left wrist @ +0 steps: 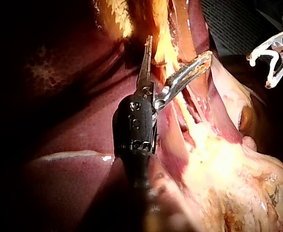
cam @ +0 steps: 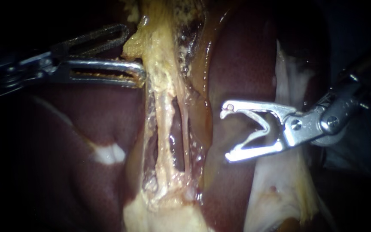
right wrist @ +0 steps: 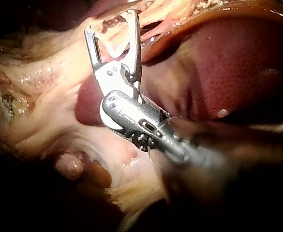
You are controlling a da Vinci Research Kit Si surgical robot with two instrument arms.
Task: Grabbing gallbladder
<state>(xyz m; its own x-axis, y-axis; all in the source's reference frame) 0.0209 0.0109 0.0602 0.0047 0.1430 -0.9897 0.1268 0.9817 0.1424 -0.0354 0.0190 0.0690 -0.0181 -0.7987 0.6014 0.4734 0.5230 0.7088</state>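
Observation:
A pale yellow band of tissue [cam: 157, 64] runs down the middle between dark red liver lobes [cam: 245, 60]; I cannot tell which part is gallbladder. Lower down it splits into thin tubes [cam: 165, 129] with dark gaps between them. My left instrument [cam: 135, 52] comes in from the left with its jaws open. A yellow lump at the band's edge lies between them, and the lower jaw rests against the band. The left wrist view shows the same jaws [left wrist: 179, 47] spread around yellow tissue. My right instrument [cam: 226, 134] hovers over the right liver lobe, jaws open with a whitish V-shaped clip between them, also in the right wrist view [right wrist: 111, 21].
Whitish fatty tissue [cam: 288, 180] lies under and behind the right instrument's wrist. An amber, glossy fold [cam: 205, 90] runs beside the yellow band. More liver [cam: 78, 124] lies below the left instrument, with a pale patch [cam: 108, 153].

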